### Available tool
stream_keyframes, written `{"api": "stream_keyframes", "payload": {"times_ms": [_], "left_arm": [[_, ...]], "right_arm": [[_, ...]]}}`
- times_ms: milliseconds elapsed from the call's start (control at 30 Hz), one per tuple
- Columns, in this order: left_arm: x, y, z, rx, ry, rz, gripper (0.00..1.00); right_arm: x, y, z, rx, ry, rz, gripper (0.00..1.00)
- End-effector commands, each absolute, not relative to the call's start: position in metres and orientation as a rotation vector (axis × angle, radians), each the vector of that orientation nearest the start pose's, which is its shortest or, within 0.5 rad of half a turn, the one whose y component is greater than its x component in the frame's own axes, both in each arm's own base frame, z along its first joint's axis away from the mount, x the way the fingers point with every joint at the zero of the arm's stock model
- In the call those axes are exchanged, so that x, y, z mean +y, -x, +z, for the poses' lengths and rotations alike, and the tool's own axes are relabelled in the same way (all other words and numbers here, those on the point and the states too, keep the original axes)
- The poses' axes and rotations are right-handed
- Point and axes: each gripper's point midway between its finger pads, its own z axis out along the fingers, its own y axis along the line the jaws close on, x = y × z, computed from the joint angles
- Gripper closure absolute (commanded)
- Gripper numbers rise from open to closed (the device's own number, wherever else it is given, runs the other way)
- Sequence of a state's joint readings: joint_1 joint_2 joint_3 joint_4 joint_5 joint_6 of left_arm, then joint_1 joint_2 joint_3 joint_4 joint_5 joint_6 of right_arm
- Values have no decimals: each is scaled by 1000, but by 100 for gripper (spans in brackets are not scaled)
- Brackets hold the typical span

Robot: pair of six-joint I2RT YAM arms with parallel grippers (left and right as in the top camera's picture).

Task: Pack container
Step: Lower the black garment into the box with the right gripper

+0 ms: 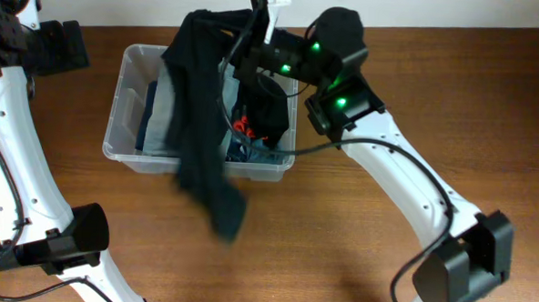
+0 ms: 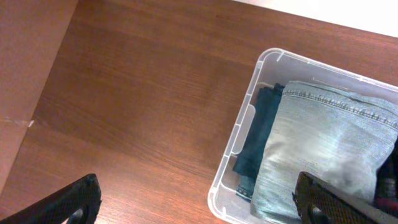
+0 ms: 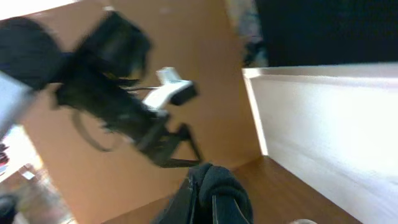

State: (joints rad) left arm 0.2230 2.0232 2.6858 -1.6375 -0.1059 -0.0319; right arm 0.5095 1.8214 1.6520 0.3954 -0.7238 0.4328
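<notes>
Our left tool (image 2: pixel 199 205) hangs wide open and empty, just off the container's left end. The container (image 1: pixel 119 90) sits by the bench's far edge, left of centre, with folded light jeans (image 2: pixel 323 143) inside. The dark garment (image 1: pixel 201 148) hangs in the air over its near wall, its top end pinched in our right tool (image 1: pixel 253 52). We reckon we should lift higher so the tail clears the wall, then lower it in.

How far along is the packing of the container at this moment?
Done: folded light jeans and a dark blue garment already lie in the container. In hand: the right gripper holds a black garment that hangs in the air over the front rim. Remaining: get it fully inside. The left gripper is open and empty.
</notes>
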Motion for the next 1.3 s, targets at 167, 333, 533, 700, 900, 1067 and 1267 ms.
{"api": "stream_keyframes", "payload": {"times_ms": [167, 333, 533, 700, 900, 1067, 1267], "left_arm": [[112, -409, 360, 2484, 377, 213, 0], [112, -409, 360, 2484, 377, 213, 0], [112, -409, 360, 2484, 377, 213, 0], [112, -409, 360, 2484, 377, 213, 0], [112, -409, 360, 2484, 377, 213, 0], [112, -409, 360, 2484, 377, 213, 0], [112, -409, 360, 2484, 377, 213, 0]], "right_arm": [[325, -474, 436, 1390, 368, 949, 96], [322, -471, 463, 1327, 352, 953, 96], [315, -458, 518, 1181, 344, 973, 96], [308, -445, 555, 1088, 344, 975, 96], [335, -449, 514, 1273, 373, 1003, 96], [377, -446, 455, 1478, 425, 1039, 96], [427, -419, 417, 1553, 559, 1139, 96]]}}
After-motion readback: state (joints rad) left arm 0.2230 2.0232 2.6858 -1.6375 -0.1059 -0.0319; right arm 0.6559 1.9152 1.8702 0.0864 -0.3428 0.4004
